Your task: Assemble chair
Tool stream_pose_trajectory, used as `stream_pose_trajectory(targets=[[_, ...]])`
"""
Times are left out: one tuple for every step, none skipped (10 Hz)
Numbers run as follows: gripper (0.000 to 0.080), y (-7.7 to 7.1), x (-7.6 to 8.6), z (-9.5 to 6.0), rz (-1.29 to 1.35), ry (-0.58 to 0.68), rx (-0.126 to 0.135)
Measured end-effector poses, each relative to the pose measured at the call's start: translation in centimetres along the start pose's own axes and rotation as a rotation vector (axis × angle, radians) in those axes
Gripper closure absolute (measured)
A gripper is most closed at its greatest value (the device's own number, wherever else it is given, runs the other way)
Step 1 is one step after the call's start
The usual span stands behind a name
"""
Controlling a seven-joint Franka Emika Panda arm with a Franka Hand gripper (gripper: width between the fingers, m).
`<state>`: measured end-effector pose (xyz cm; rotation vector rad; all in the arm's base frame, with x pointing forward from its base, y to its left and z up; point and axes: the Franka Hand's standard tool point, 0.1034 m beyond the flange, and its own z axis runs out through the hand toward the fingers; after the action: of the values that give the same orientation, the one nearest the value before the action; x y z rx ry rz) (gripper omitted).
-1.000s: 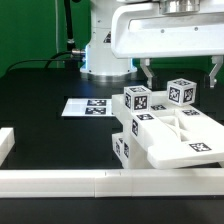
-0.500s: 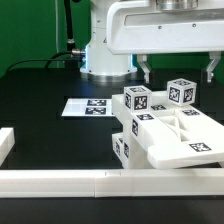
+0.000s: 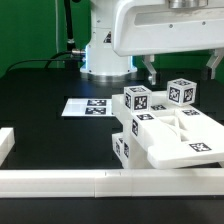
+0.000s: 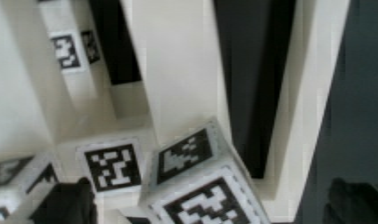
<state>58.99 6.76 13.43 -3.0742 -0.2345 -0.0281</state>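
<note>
Exterior view: the chunky white plastic chair assembly [image 3: 165,128], tagged with black-and-white squares, sits in the lower right of the frame on the black table [image 3: 50,125], just behind the long low white border rail [image 3: 100,181]. Two tagged cube-like ends stick up from it. The flat white marker board [image 3: 88,106] lies at centre left, beside the chair. The white robot arm's gripper [image 3: 180,70] hangs at upper right above the chair parts, its fingers [image 3: 150,72] spread wide apart and holding nothing. In the wrist view, long white chair bars [image 4: 177,70] and tagged faces appear close up over the dark table.
</note>
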Motion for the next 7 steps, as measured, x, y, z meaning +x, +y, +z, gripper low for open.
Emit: stream_pose_trajectory(targets=[[0.0150, 0.0, 0.0, 0.1, -0.057, 0.000, -0.002], [0.0150, 0.1, 0.0, 0.4, -0.128, -0.004, -0.013], [0.0150, 0.1, -0.1, 0.7, -0.173, -0.009, -0.018], [0.0150, -0.1, -0.2, 1.0, -0.174, -0.013, -0.019], [0.0150, -0.1, -0.3, 1.3, -0.177, -0.019, -0.021], [0.0150, -0.1, -0.4, 1.5, -0.180, -0.022, -0.021], [0.0150, 0.0, -0.4, 1.5, -0.181, -0.023, -0.021]])
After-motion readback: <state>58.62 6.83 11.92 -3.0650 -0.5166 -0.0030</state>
